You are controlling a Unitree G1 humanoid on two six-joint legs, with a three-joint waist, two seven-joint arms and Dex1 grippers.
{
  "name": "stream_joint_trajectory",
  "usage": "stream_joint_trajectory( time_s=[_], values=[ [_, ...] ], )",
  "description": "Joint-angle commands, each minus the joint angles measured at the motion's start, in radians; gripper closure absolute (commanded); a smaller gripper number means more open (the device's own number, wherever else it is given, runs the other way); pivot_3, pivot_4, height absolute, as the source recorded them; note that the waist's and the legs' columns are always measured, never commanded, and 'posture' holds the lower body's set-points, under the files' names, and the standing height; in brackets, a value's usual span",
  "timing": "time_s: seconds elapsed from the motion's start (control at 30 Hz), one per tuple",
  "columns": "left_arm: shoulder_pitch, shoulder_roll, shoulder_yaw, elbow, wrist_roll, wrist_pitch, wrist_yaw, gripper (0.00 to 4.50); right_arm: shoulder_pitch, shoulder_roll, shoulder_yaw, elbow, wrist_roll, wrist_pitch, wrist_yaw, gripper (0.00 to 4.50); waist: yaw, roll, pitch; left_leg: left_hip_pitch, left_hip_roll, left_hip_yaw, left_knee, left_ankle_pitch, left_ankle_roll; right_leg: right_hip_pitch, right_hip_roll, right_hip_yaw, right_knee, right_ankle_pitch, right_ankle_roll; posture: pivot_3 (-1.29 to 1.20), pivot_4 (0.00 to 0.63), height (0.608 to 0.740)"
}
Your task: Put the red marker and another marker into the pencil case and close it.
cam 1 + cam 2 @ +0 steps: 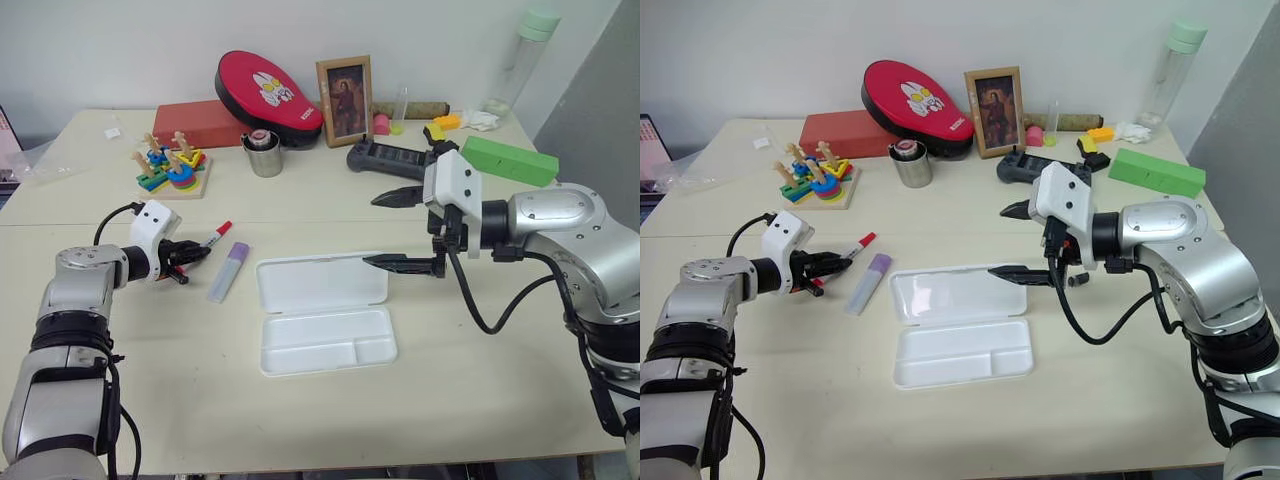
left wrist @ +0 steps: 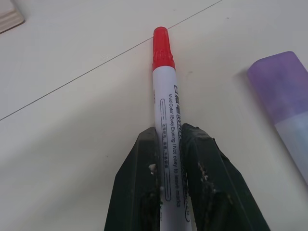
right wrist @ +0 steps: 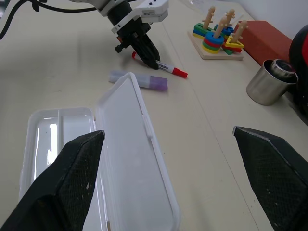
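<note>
My left gripper (image 2: 171,131) is shut on the white barrel of the red marker (image 2: 166,96), whose red cap points away from the fingers. The marker lies low over the table at the left (image 1: 216,236). Beside it the lilac-capped marker (image 1: 228,271) lies flat on the table, untouched. The white pencil case (image 1: 320,282) lies open in the middle, lid flat at the back and its tray in front holding nothing. My right gripper (image 1: 372,231) hovers open above the lid's right edge, fingers spread wide, holding nothing.
At the back stand a wooden ring-stacking toy (image 1: 170,170), a steel cup (image 1: 265,156), a red box and red pouch (image 1: 265,92), a framed picture (image 1: 345,100), a black controller (image 1: 390,160), a green box (image 1: 510,160) and a tall bottle (image 1: 525,60).
</note>
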State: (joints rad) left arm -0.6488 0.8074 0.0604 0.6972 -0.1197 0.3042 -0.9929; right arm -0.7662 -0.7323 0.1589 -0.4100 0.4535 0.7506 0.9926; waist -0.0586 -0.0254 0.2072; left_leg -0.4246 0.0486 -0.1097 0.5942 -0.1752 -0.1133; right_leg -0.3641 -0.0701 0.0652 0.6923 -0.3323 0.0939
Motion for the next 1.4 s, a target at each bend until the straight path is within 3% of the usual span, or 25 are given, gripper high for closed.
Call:
stream_joint_trajectory(
  time_s=[0.03, 0.3, 0.43, 0.77, 0.9, 1.23, 1.4],
  values=[
    [0.047, 0.042, 0.044, -0.183, -0.044, 0.062, -0.016, 4.07, -0.013, -0.012, -0.026, -0.019, 0.011, -0.013, 0.007, 0.00, 0.000, 0.000, 0.000, 0.000, 0.000, 0.000, 0.000, 0.000, 0.000, 0.000, 0.000, 0.000, 0.000, 0.000, 0.000, 0.00, 0.150, 0.740],
    [0.121, 0.118, 0.114, -0.591, -0.163, 0.259, -0.051, 4.07, 0.010, -0.035, -0.026, -0.016, 0.003, -0.034, 0.031, 0.00, 0.001, 0.000, 0.000, -0.004, 0.000, 0.000, 0.000, 0.000, 0.000, -0.005, 0.000, 0.000, 0.001, 0.000, 0.000, 0.00, 0.150, 0.740],
    [0.103, 0.170, 0.152, -0.849, -0.293, 0.398, -0.081, 4.07, 0.024, -0.049, -0.026, -0.009, -0.002, -0.053, 0.043, 0.00, 0.001, 0.000, 0.000, -0.005, 0.000, 0.000, 0.000, 0.000, 0.000, -0.006, 0.000, 0.000, 0.000, 0.000, 0.000, 0.00, 0.150, 0.740],
    [0.119, 0.142, 0.161, -1.121, -0.594, 0.609, -0.096, 4.07, 0.065, -0.122, 0.007, 0.027, -0.076, -0.160, 0.111, 0.00, 0.001, 0.000, 0.000, -0.005, 0.000, 0.000, 0.000, 0.000, 0.000, -0.006, 0.000, 0.000, 0.000, 0.000, 0.000, 0.00, 0.150, 0.740],
    [0.175, 0.130, 0.121, -1.192, -0.647, 0.623, -0.090, 4.07, 0.066, -0.120, 0.001, 0.034, -0.084, -0.167, 0.115, 0.00, -0.002, 0.000, 0.000, -0.005, 0.000, 0.000, 0.000, 0.000, 0.000, -0.006, 0.000, 0.001, 0.000, 0.000, 0.000, 0.00, 0.150, 0.740],
    [0.329, 0.147, -0.101, -1.194, -0.445, 0.406, -0.125, 4.07, 0.066, -0.124, -0.006, 0.041, -0.094, -0.171, 0.118, 0.00, 0.003, 0.000, 0.000, -0.005, 0.000, 0.000, 0.001, 0.000, 0.000, -0.005, 0.000, 0.001, 0.000, 0.000, 0.000, 0.00, 0.150, 0.740],
    [0.328, 0.085, -0.235, -1.085, -0.296, 0.258, -0.115, 4.07, 0.063, -0.120, -0.005, 0.047, -0.093, -0.174, 0.119, 0.00, 0.004, 0.000, 0.000, -0.005, 0.000, 0.000, 0.001, 0.000, 0.000, -0.005, 0.000, 0.000, 0.000, 0.000, 0.000, 0.00, 0.150, 0.740]
  ],
)
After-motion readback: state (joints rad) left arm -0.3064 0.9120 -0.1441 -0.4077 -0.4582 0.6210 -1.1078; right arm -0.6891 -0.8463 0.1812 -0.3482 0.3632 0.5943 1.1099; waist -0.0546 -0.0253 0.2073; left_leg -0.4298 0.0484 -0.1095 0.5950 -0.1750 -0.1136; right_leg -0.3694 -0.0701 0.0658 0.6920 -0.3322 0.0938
